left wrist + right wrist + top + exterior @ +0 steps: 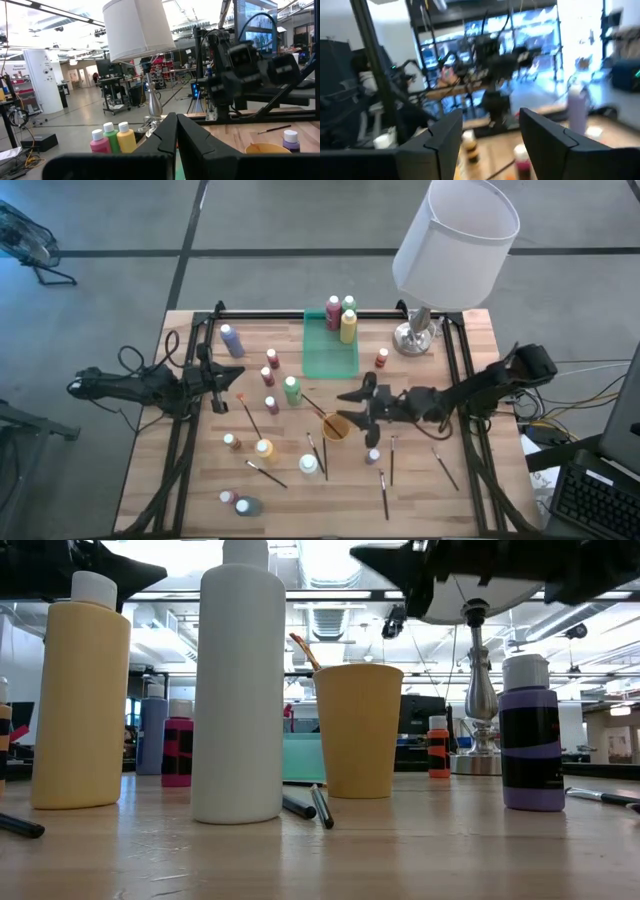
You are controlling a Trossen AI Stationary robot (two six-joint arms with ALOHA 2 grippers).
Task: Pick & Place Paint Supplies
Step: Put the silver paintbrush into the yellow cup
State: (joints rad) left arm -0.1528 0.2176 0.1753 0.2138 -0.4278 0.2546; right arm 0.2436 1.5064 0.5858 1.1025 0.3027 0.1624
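Here the paint bottles stand scattered over the table [470,330], with three of them, red [333,312], green [348,304] and yellow [348,326], grouped in the green tray [330,360] at the far edge. A brush [318,408] leans in the orange cup [335,426]; other brushes [382,492] lie flat on the near half. The right gripper [362,408] hovers just beside the cup, its fingers apart and empty. The left gripper [238,379] waits at the left side, fingers together. A lamp [455,240] stands at the far right corner.
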